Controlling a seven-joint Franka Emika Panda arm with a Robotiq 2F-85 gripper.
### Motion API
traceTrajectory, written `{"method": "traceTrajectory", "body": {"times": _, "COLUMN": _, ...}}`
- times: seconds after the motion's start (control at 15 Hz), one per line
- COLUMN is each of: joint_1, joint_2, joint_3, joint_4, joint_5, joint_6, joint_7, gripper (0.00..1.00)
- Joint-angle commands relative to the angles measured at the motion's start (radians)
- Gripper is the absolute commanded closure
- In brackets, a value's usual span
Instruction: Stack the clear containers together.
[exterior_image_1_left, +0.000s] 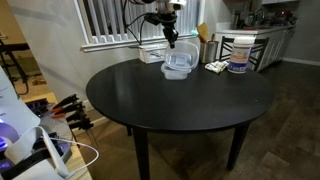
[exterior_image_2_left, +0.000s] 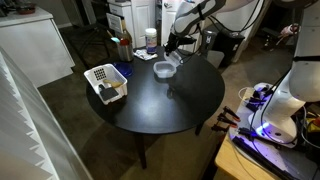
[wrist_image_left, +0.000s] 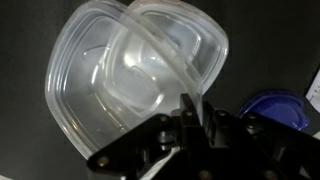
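Observation:
Two clear containers are at the far side of the round black table. In the wrist view one clear container sits on the table and the other clear container is held tilted above it. My gripper is shut on the near rim of the tilted container. In both exterior views the gripper hangs just above the pair of containers. Neither tub has a blue rim.
A white bucket with a blue label and small items stand at the table's far right edge. A white basket with objects sits at another edge. A dark blue round object lies beside the gripper.

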Motion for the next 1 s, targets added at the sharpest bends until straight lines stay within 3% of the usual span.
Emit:
{"method": "traceTrajectory", "body": {"times": 0.0, "joint_1": 0.037, "joint_2": -0.038, "joint_3": -0.004, "joint_4": -0.017, "joint_5": -0.07, "joint_6": 0.016, "joint_7": -0.032, "gripper": 0.98}}
{"method": "traceTrajectory", "body": {"times": 0.4, "joint_1": 0.097, "joint_2": -0.016, "joint_3": -0.013, "joint_4": -0.032, "joint_5": -0.208, "joint_6": 0.114, "joint_7": -0.018, "gripper": 0.98}}
{"method": "traceTrajectory", "body": {"times": 0.93, "joint_1": 0.077, "joint_2": 0.032, "joint_3": -0.02, "joint_4": -0.089, "joint_5": -0.192, "joint_6": 0.215, "joint_7": -0.033, "gripper": 0.98}}
